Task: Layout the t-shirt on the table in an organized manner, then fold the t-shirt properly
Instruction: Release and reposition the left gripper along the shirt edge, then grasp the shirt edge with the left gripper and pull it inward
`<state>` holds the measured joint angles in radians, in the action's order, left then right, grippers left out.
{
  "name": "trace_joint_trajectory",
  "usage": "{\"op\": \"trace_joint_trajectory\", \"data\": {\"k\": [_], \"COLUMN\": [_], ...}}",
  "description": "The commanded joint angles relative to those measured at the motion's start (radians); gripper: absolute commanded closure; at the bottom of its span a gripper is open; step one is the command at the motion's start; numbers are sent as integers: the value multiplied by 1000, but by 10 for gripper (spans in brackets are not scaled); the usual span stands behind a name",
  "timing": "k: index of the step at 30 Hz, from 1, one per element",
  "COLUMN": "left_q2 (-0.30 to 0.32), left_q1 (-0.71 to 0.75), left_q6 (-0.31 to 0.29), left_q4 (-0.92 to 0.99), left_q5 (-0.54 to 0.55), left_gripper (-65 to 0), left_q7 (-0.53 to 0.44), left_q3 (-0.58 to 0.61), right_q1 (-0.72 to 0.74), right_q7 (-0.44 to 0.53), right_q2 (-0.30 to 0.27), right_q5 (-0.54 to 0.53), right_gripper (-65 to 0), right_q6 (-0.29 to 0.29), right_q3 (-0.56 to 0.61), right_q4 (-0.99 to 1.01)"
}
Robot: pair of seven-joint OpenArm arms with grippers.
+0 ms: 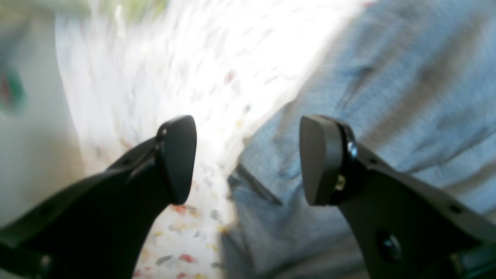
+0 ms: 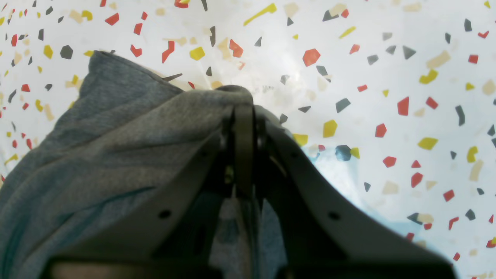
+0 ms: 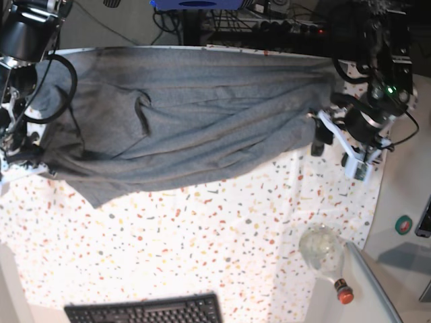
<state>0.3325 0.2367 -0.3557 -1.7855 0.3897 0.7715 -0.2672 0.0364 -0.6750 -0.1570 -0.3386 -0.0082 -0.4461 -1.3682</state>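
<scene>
The grey t-shirt (image 3: 188, 121) lies spread across the far half of the speckled table (image 3: 202, 235), rumpled with long creases. My left gripper (image 1: 248, 155) hangs open just off the shirt's right end, with nothing between its fingers (image 1: 178, 155); the shirt's hem (image 1: 407, 97) lies below and to one side. In the base view this gripper (image 3: 319, 142) sits beside the shirt's right edge. My right gripper (image 2: 243, 104) is shut on a bunched fold of the t-shirt (image 2: 116, 147) above the table (image 2: 387, 77). In the base view it (image 3: 20, 156) holds the shirt's left edge.
A clear bottle with a red cap (image 3: 326, 256) lies near the table's front right corner. A black keyboard (image 3: 145, 311) sits at the front edge. A small green roll (image 3: 404, 224) rests on the grey side surface. Cables and equipment line the back.
</scene>
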Motion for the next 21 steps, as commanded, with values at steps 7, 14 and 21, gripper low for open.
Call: {"op": "trace_joint_trajectory", "data": {"k": [7,14,21], "left_q2": [112,112,93], "left_q1": [-302,-391,-388], "left_q6": [-190,-317,-319], "left_q4": [557,672,678], "left_q5": [233,205,202], "left_gripper": [-395,-395,-395], "left_q7": [95,99,105], "left_q3": [10,174,188], "right_q1": [29,26,24], "right_q7": [19,19,19], "right_q2": [-14,-13,-13], "right_q5": [-1,-1,-1], "right_gripper": [0,0,0], "right_q6": [3,3,3], "right_q3": [-1,-1,-1], "right_q4": [-17,-17,-17]}}
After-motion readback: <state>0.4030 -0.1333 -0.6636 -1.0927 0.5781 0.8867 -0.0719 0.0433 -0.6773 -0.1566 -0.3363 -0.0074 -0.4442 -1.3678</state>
